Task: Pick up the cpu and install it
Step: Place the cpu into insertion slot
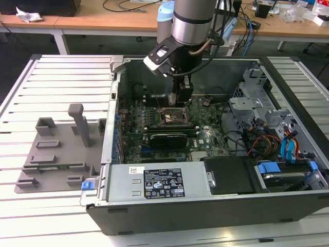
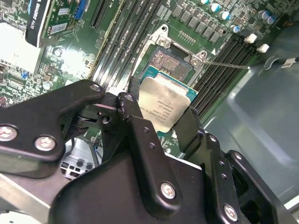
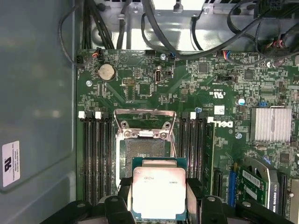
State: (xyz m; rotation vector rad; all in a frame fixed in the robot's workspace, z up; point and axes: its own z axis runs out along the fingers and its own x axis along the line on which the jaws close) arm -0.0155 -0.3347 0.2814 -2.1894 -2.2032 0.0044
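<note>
The cpu point(image 3: 158, 191), a small square chip with a silvery top, is held flat between the black fingers point(image 3: 194, 193) of my gripper point(image 3: 159, 196), which is shut on its two opposite edges. It hangs just above the motherboard, partly over the near edge of the open socket point(image 3: 142, 154), whose metal load plate point(image 3: 145, 122) is raised. In the second wrist view the cpu point(image 2: 166, 100) sits between the fingertips of the gripper point(image 2: 161, 112), beside the bare socket point(image 2: 173, 63). In the exterior view the gripper point(image 1: 182, 99) reaches down into the open computer case over the socket point(image 1: 172, 117).
Memory slots point(image 3: 93, 154) flank the socket on both sides. A graphics card point(image 1: 164, 139), power supply point(image 1: 159, 182), drive cage point(image 1: 257, 103) and loose cables point(image 1: 257, 141) crowd the case. A grey plastic tray point(image 1: 56, 154) lies on the slatted table at the exterior view's left.
</note>
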